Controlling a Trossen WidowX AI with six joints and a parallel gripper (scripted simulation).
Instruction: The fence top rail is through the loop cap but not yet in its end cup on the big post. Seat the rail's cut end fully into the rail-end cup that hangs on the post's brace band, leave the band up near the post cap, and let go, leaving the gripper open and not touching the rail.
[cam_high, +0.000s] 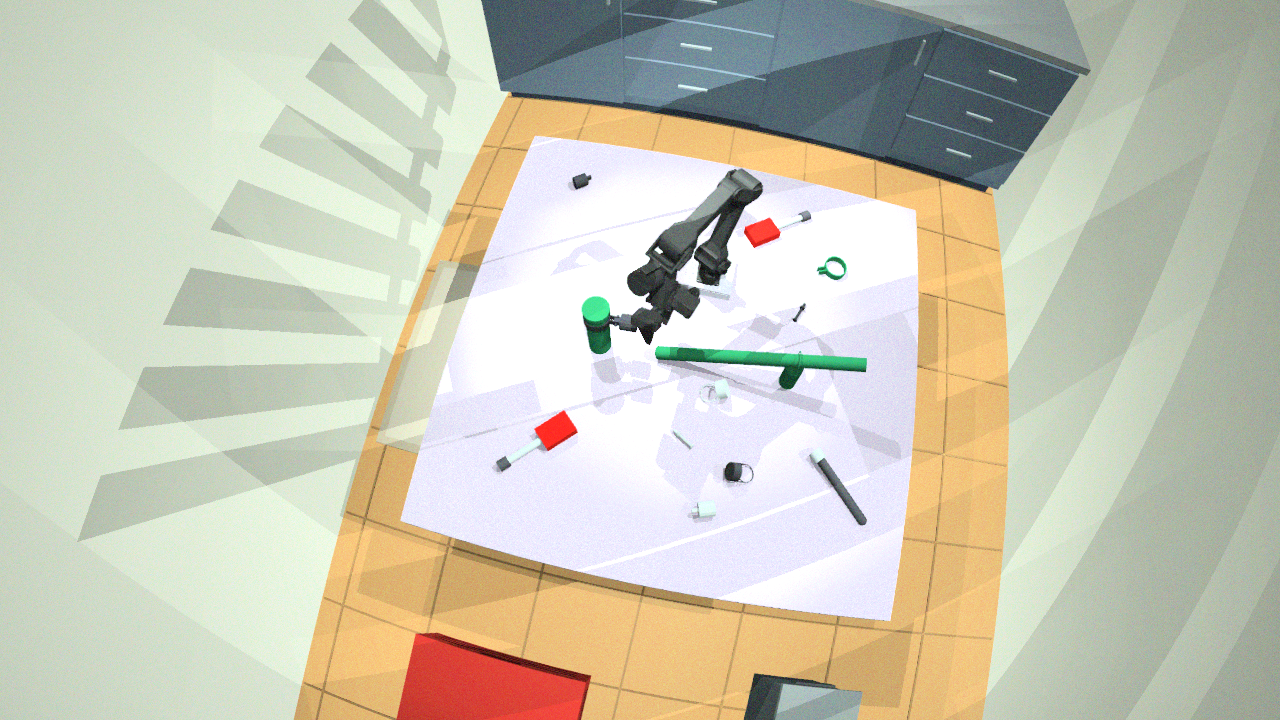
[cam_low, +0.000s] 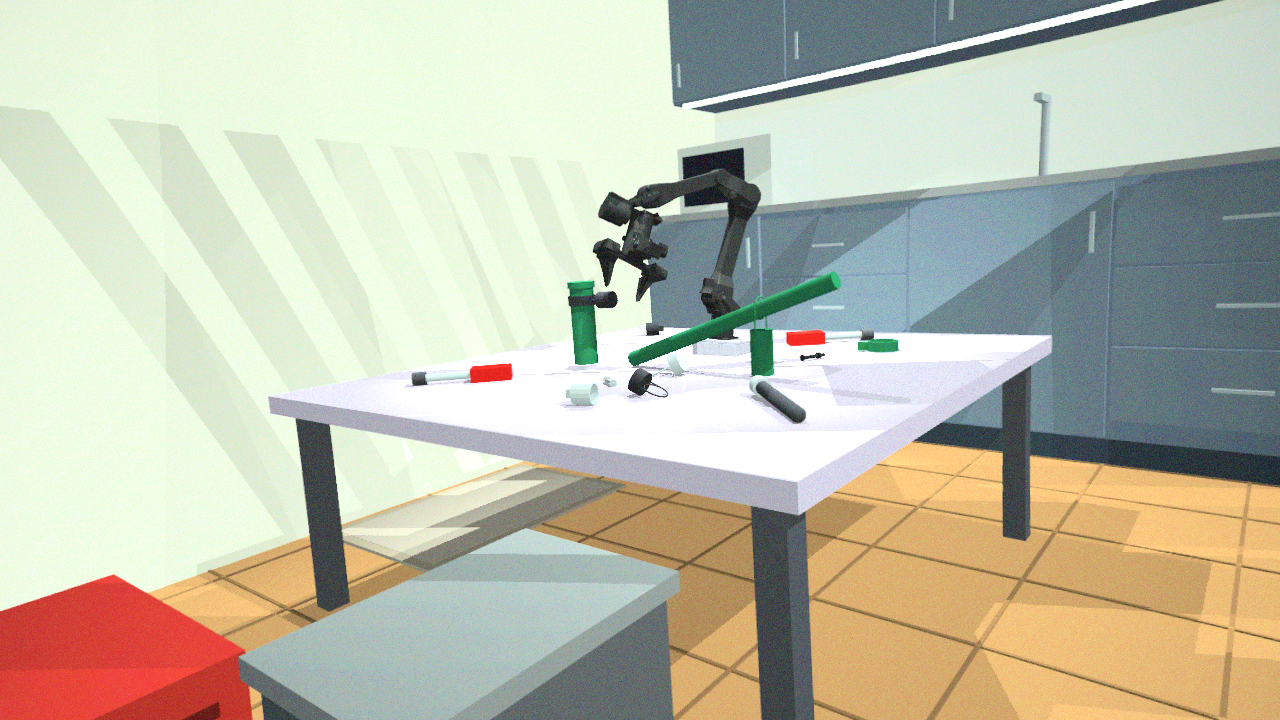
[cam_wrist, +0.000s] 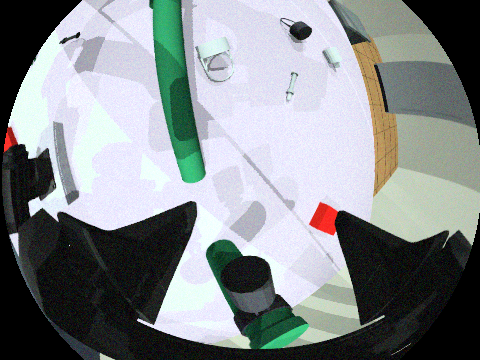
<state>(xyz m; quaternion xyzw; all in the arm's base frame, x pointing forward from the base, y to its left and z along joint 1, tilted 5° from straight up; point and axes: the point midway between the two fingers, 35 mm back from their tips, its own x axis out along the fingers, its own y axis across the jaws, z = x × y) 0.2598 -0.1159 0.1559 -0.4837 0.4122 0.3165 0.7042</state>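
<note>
The green top rail (cam_high: 716, 356) (cam_low: 698, 334) (cam_wrist: 167, 50) slants through the wire loop above the small green post (cam_high: 789, 374) (cam_low: 761, 351). Its lower end is down near the table, apart from the big post, and its other end is raised. The big green post (cam_high: 599, 342) (cam_low: 583, 335) stands upright. The black brace band (cam_low: 580, 300) is around it just below its cap. The black rail-end cup (cam_high: 625, 322) (cam_low: 606, 299) (cam_wrist: 247, 275) sticks out from the band toward the rail side, with no rail in it. My gripper (cam_low: 624, 291) (cam_wrist: 270, 214) is open and empty, close above the cup.
A red block with a handle (cam_high: 555, 430) (cam_low: 491, 372) lies front left, another red block (cam_high: 761, 231) (cam_low: 805, 337) behind the rail. A white cap (cam_high: 720, 390) (cam_wrist: 215, 47), a black cap (cam_high: 735, 471) (cam_wrist: 300, 30) and a dark rod (cam_high: 839, 488) (cam_low: 780, 401) lie in front of the rail.
</note>
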